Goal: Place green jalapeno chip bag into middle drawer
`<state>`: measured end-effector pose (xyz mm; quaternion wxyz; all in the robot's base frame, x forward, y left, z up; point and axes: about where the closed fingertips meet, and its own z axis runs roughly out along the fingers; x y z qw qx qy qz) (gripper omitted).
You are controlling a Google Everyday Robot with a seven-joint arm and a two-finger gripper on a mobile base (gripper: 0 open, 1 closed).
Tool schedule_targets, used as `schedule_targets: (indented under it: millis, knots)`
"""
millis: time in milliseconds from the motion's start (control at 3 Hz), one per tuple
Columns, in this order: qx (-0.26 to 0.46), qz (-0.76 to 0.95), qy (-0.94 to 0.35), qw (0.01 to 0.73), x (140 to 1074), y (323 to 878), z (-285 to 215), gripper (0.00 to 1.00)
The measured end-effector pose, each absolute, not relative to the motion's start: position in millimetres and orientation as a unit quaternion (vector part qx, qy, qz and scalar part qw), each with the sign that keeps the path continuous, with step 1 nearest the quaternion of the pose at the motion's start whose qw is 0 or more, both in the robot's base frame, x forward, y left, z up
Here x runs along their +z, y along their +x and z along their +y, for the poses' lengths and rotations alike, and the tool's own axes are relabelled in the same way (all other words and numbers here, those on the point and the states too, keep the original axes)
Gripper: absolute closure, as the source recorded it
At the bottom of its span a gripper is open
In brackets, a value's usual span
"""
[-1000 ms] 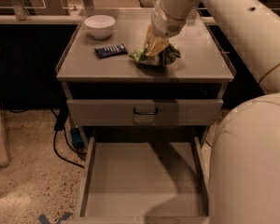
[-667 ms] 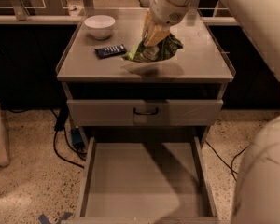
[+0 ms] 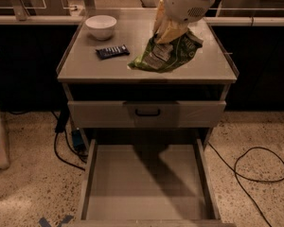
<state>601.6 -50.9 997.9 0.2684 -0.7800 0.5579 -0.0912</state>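
My gripper (image 3: 166, 31) hangs from the pale arm at the top centre, over the cabinet top. It is shut on the upper end of the green jalapeno chip bag (image 3: 169, 55), which hangs crumpled below it, over the right front part of the top. The middle drawer (image 3: 146, 186) is pulled open low at the front, with a bare grey floor and low side walls. The bag is above and behind the open drawer.
A white bowl (image 3: 101, 26) stands at the back left of the cabinet top (image 3: 85, 65). A small dark-blue wrapped bar (image 3: 112, 51) lies left of the bag. The closed drawer front with a black handle (image 3: 147, 112) sits above the open drawer. Cables (image 3: 255, 167) lie on the floor to the right.
The gripper has lifted the bag off the cabinet top and brought it toward the front edge. The bulky arm section at the right has left the view.
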Motion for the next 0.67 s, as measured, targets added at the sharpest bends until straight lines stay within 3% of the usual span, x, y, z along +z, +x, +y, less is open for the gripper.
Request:
schedule_targets:
  millis: [667]
  knots:
    - [-0.090, 0.560, -0.778, 0.272, 987, 596, -47, 1.00]
